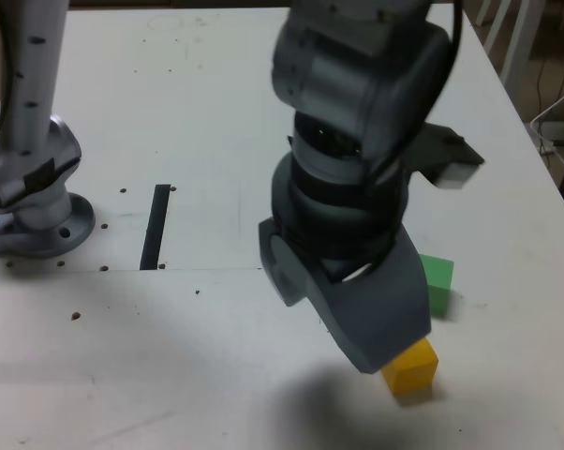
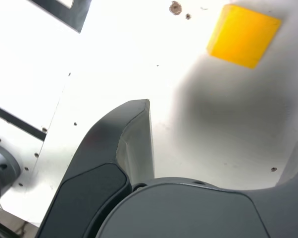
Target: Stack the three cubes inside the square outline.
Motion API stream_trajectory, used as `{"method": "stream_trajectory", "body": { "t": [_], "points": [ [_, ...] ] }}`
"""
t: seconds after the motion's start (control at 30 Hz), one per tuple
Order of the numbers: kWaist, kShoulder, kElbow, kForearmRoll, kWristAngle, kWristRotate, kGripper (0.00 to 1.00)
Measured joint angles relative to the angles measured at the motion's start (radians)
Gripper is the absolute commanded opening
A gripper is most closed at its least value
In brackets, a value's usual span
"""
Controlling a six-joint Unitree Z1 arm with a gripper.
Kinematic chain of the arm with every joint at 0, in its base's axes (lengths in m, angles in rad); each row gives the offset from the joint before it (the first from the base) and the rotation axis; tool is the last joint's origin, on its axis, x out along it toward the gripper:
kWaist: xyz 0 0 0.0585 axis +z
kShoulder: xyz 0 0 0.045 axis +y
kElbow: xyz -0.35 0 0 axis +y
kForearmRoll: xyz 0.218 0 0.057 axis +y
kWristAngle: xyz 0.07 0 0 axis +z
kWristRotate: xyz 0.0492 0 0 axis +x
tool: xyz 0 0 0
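- The white table [image 1: 170,84] fills nearly the whole exterior view, its top scuffed and dotted with small dark holes.
- A seam runs across its surface.
- Beyond its far right edge, white furniture legs [image 1: 518,42] and a pale cable [image 1: 558,122] show against dim flooring.
- Bright, slightly washed-out light falls from above.

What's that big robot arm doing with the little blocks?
The robot arm's gripper is open and empty, hanging above and to the left of the yellow cube on the white table. It looks ready to move over and grab it, though it is not touching it yet. A green cube sits just behind, apart from the yellow one. A corner of the black square outline shows in the wrist view, with no cube on the part that shows. No red cube is in sight.
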Motion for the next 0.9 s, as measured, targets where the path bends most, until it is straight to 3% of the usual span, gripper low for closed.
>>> {"method": "stream_trajectory", "body": {
  "t": [0.57, 0.9],
  "points": [
    [0.064, 0.104, -0.094, -0.018, -0.012, 0.127, 0.99],
    [0.085, 0.154, -0.112, -0.063, -0.057, 0.163, 0.97]
  ]
}}
